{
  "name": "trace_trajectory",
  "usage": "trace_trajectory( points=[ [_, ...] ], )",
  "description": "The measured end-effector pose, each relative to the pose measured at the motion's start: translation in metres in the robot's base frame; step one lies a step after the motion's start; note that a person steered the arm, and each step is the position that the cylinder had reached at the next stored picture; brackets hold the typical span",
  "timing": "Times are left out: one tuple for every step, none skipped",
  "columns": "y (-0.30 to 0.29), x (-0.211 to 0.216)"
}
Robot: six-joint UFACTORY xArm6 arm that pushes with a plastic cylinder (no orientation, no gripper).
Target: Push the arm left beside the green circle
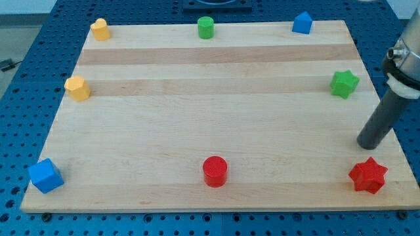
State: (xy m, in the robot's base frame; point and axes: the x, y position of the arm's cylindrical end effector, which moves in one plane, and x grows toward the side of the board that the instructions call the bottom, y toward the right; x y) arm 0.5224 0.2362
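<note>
The green circle (206, 27) is a small green cylinder at the view's top edge of the wooden board (216, 111), near the middle. My tip (367, 145) is the lower end of a dark rod at the view's right, far from the green circle. It stands between the green star (344, 84) above it and the red star (367, 175) below it, touching neither.
A blue block (302, 23) sits at the top right. Two yellow blocks sit at the top left (100, 29) and left edge (77, 88). A blue cube (45, 176) is at the bottom left. A red cylinder (214, 171) is at the bottom middle.
</note>
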Motion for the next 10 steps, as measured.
trace_trajectory(
  points=[
    [-0.029, -0.02],
    [-0.061, -0.06],
    [-0.101, -0.115],
    [-0.102, -0.147],
    [-0.102, -0.148],
    [-0.105, -0.148],
    [-0.146, -0.153],
    [-0.212, -0.188],
    [-0.289, -0.242],
    [-0.344, -0.282]
  ],
)
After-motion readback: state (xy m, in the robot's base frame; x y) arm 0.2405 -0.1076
